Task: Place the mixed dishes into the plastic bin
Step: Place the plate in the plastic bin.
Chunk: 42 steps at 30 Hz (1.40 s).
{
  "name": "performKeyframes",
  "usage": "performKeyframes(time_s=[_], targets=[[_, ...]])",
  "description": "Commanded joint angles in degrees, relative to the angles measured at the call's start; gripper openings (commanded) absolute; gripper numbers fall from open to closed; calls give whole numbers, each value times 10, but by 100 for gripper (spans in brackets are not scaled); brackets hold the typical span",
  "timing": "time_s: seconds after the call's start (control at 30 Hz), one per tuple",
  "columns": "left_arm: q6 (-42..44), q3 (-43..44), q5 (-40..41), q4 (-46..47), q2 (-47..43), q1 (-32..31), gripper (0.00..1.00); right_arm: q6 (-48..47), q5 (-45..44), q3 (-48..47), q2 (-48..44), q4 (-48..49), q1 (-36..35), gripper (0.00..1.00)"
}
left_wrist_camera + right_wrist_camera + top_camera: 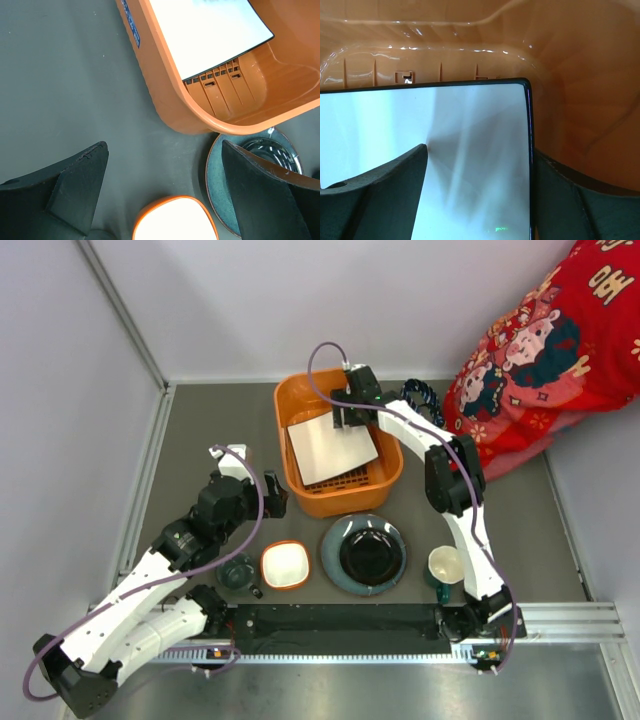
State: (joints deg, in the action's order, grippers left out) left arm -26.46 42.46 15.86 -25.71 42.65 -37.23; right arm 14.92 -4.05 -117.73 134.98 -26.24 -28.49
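The white plate [330, 448] lay inside the orange bin [283, 430], with the bin's slotted floor showing past the plate's 5 o'clock edge. The right gripper [345, 418] hung over the plate's 12 o'clock edge. In the right wrist view its jaws stood apart, one finger over the plate [470, 120] and the other past its rim, clamping nothing.

The left gripper [272, 495] sat at 8 o'clock from the bin, above the table, its jaws spread wide and empty.

The blue-grey plate [363, 554] rested on the table at 6 o'clock from the bin, just beside it. The orange bowl [285, 565] sat at 9 o'clock from that plate, and the teal cup [238, 572] was next to it, farther toward 9. The cream mug [445, 565] stood at 3 o'clock from the blue-grey plate. A necktie [420, 395] lay at 2 o'clock from the bin.
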Motion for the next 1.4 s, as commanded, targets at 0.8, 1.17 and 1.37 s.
performKeyframes(time_s=[0.8,1.17,1.37], targets=[[1,-19,-2,16,-18,3,99,-48,-91,-22,-73,0,-6,77],[-2,-19,-10,35,1,3,99,-58,-64,11,-184,12,-21,77],[0,-16,-21,58,20,3,99,-39,-38,94,-295,16,-32,77]])
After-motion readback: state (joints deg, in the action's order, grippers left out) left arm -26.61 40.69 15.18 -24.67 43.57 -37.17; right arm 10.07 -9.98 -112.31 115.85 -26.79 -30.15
